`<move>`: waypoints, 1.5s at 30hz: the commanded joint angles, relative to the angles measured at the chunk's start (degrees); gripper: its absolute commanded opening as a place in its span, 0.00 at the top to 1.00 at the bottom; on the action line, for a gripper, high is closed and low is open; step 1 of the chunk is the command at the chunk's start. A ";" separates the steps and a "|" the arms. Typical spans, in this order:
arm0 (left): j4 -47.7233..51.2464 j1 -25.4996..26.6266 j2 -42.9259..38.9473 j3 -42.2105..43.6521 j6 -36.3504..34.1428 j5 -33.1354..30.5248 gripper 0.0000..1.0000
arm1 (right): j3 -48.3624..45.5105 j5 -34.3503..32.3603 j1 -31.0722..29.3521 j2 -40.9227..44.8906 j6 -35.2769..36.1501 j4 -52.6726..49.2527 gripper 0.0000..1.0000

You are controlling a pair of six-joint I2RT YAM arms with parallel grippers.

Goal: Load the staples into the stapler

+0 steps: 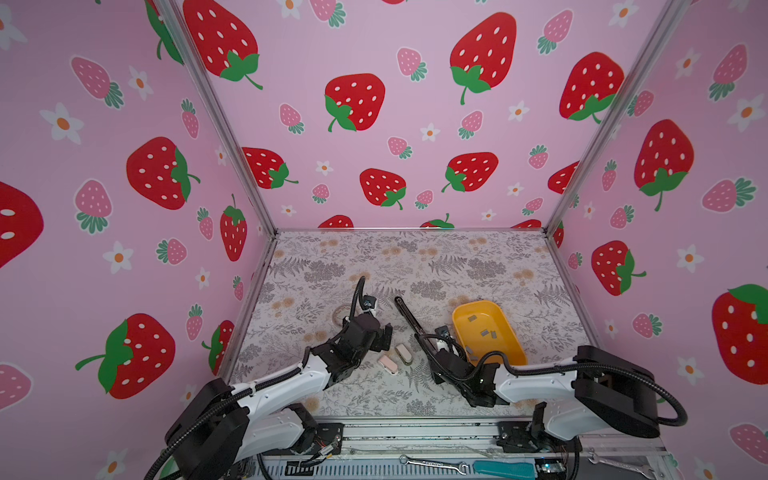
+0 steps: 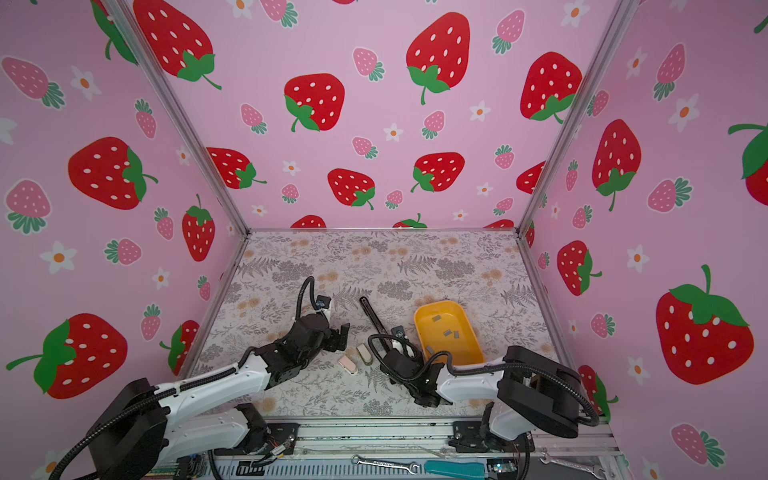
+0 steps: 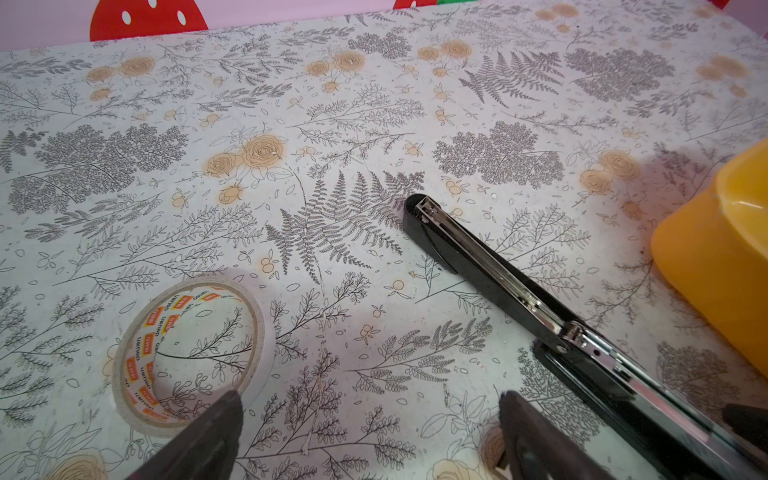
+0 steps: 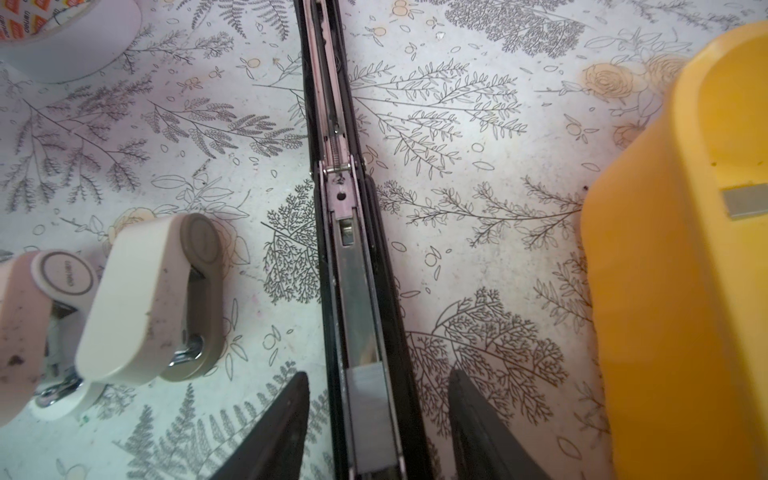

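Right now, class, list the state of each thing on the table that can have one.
Black stapler: opened flat, magazine exposed, grey strip in its channel.
Staples: loose strips lying in the yellow tray.
Pink stapler: closed.
Beige stapler: closed.
Tape roll: lying flat.
Left gripper: open, empty.
Right gripper: open, straddling the black stapler.

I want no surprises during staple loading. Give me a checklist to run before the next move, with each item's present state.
1. Black stapler opened flat, channel exposed: ok.
2. Staple strip lying in the channel: ok.
3. Strip fully seated: cannot tell.
4. Right pincer jaws apart, straddling the stapler, gripping nothing: ok.
5. Left pincer open and empty: ok.
6. Spare staples inside the yellow tray: ok.
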State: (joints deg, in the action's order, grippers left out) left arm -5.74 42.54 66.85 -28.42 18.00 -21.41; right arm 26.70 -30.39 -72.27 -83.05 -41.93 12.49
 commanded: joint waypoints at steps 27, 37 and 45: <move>-4.46 -3.33 4.62 -1.90 10.34 4.50 0.07 | 0.67 -1.60 -1.03 -1.92 -1.64 2.97 0.49; -12.96 -6.27 8.72 -1.23 9.36 4.96 0.09 | -2.94 -5.86 -0.68 8.96 4.10 4.32 0.35; -21.68 -6.77 11.97 -2.08 6.03 3.31 0.09 | -4.12 -6.08 -0.45 11.84 7.67 6.36 0.37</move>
State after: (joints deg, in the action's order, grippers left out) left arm -21.89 35.99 78.19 -30.13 25.36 -17.06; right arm 23.22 -35.53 -72.99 -72.49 -35.79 17.19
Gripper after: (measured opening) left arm 0.908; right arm 0.634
